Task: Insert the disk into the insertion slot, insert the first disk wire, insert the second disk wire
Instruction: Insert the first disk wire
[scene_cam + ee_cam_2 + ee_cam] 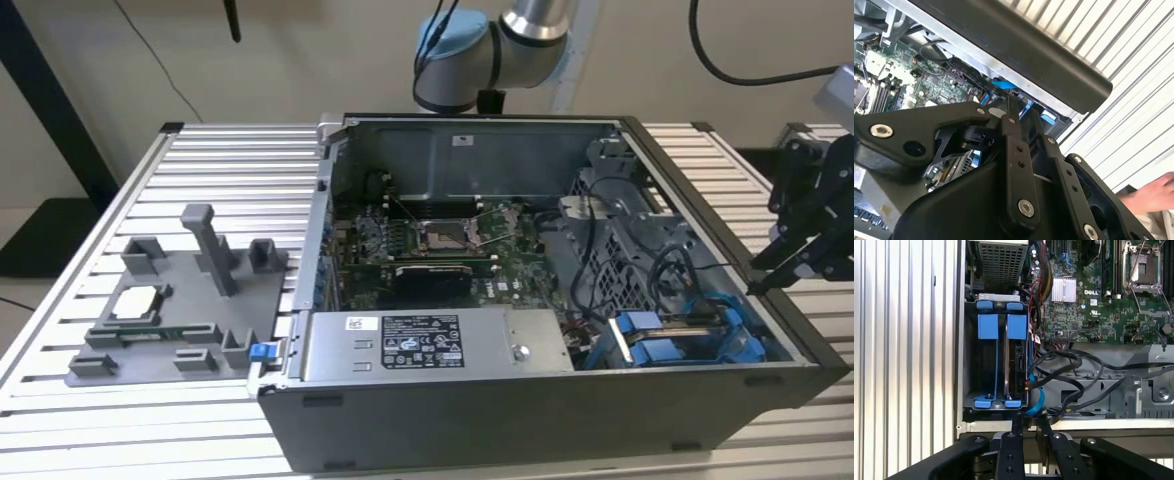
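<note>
Open computer case (534, 410) lying on the slatted surface (200, 170). The hand (1030, 424) hangs just outside the case wall, at the end of the insertion slot (968, 355). Its fingers are drawn close with only a thin gap between them, and they hold nothing.

In the first wrist view, two blue-tabbed carriers sit side by side in the slot. We take the one with a dark drive body seen edge-on to be the disk (1017, 365). The other caddy (988, 326) is beside it. Their blue tabs sit level, so we judge the disk home or nearly so. We cannot tell whether it has latched.

A blue cable (1038, 399) curls just beside the disk's near end, and black cables (1079, 365) crowd that same side towards the motherboard (1094, 300). We cannot tell whether any wire is plugged in.

Our judgement on doing this well:
- Come in square to the slot's long axis. A skewed push would likely bind the carrier on its rails.
- Press on the blue frame, not on the drive body or its connector.
- Keep the fingers on the slot side of the blue cable. The loop sits where it could snag.
- Line up any plug with its socket before pushing, and use low force.

A person's hand (1154, 195) is on the surface near the arm in the second wrist view, so move slowly.
</note>
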